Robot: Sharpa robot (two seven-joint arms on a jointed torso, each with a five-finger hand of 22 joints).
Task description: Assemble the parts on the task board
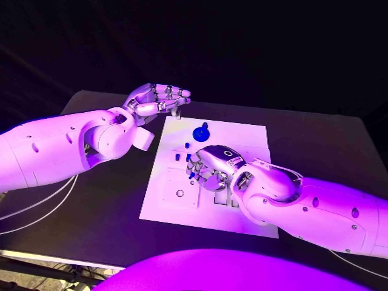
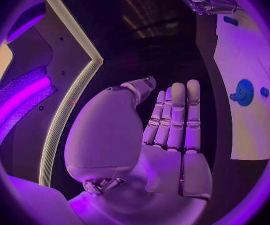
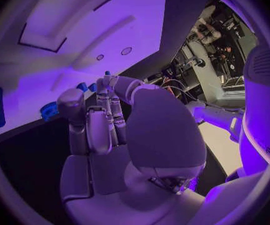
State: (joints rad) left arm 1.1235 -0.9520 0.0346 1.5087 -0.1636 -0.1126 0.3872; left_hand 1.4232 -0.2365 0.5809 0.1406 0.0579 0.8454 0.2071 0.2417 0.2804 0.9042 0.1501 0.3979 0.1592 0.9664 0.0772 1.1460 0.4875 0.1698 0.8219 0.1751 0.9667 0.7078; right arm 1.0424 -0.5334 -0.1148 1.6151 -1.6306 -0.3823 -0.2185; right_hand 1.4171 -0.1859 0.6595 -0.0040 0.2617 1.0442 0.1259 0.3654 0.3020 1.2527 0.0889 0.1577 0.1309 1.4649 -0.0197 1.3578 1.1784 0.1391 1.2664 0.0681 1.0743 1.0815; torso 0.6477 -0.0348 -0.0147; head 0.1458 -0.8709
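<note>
My left hand [image 1: 159,99] hangs above the desk [image 1: 89,206] just off the far left corner of the task board [image 1: 172,212], near the desk's far edge. In the left wrist view its fingers [image 2: 175,115] stand straight and close together with the thumb set apart, and nothing lies in the palm, so it is partly open and holds nothing.

My right hand [image 1: 213,167] is over the middle of the task board, palm down, its fingers pointing toward the board's left side. In the right wrist view the fingers [image 3: 106,120] are bent inward and bunched. A small blue part [image 3: 107,74] shows at the fingertips, but I cannot tell whether I am pinching it or whether it merely stands on the board behind them.

The task board lies in the middle of the desk. A round blue gear [image 1: 201,130] sits on it toward its far edge, just beyond my right hand and near my left. Small blue parts [image 1: 177,156] stand on the board just beside my right hand's fingertips, on the board's left half. Closer to the board's near left corner there is a small ring-shaped hole [image 1: 180,193].
</note>
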